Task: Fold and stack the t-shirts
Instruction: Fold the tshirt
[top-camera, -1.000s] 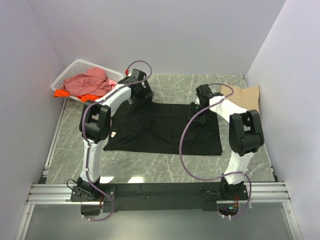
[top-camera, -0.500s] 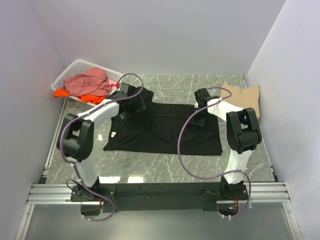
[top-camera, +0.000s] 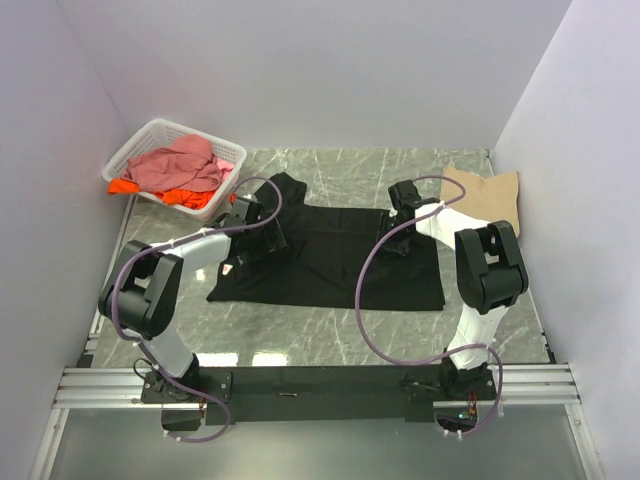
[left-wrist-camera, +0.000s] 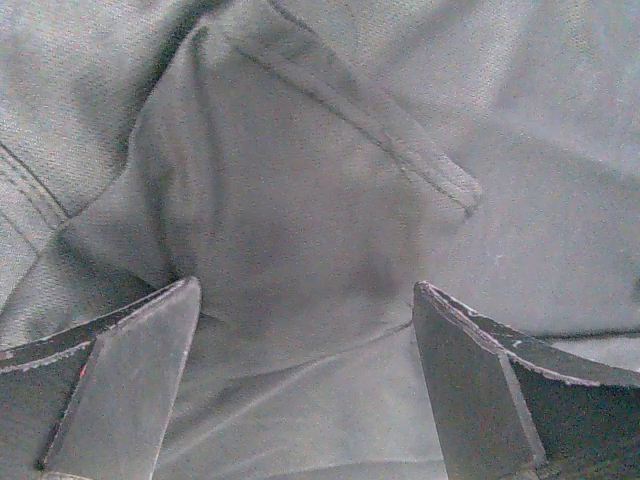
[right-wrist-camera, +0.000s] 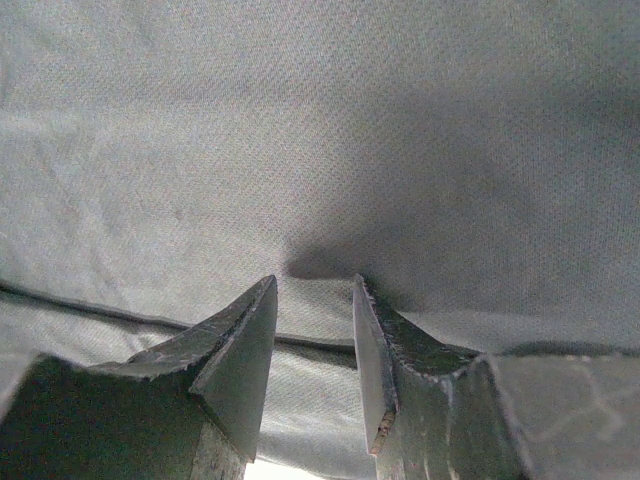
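Observation:
A black t-shirt (top-camera: 330, 265) lies spread flat on the marble table (top-camera: 330, 335). My left gripper (top-camera: 266, 238) rests low over its left part, jaws wide open. In the left wrist view the left gripper (left-wrist-camera: 305, 288) straddles wrinkled black cloth with a sleeve hem (left-wrist-camera: 400, 140). My right gripper (top-camera: 393, 240) is low over the shirt's right part. In the right wrist view the right gripper (right-wrist-camera: 314, 280) has its jaws a narrow gap apart, tips pressed on the cloth (right-wrist-camera: 330, 130). A tan t-shirt (top-camera: 488, 190) lies at the back right. Pink (top-camera: 180, 162) and orange (top-camera: 125, 186) shirts lie in the basket.
The white lattice basket (top-camera: 152, 130) stands at the back left corner. Walls close the table on the left, back and right. Bare marble shows in front of the black shirt and behind it. Purple cables loop over both arms.
My left gripper has moved from the shirt's back left corner toward me and left, leaving a sleeve sticking out at the back. My right gripper has barely moved.

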